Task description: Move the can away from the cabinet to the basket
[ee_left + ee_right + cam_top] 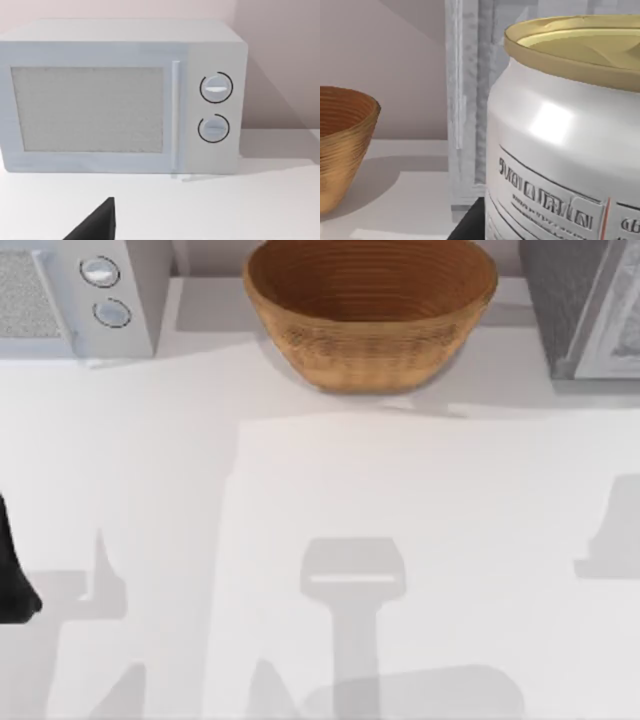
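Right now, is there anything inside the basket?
Empty. The top view looks down into the basket and shows bare ribbed wicker; the can is outside it, beside the cabinet.

white table (300, 500) with grey shadows; white microwave (120, 95) against pale wall (280, 60).

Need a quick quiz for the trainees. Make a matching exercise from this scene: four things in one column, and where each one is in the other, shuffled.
Things
1. basket
2. cabinet
3. white appliance with two dials
4. can

Places
A. back left corner of the table
B. back right corner of the table
C. close before the right wrist camera, in front of the cabinet door
D. back middle of the table

Pairs: 1-D, 2-B, 3-A, 4-C
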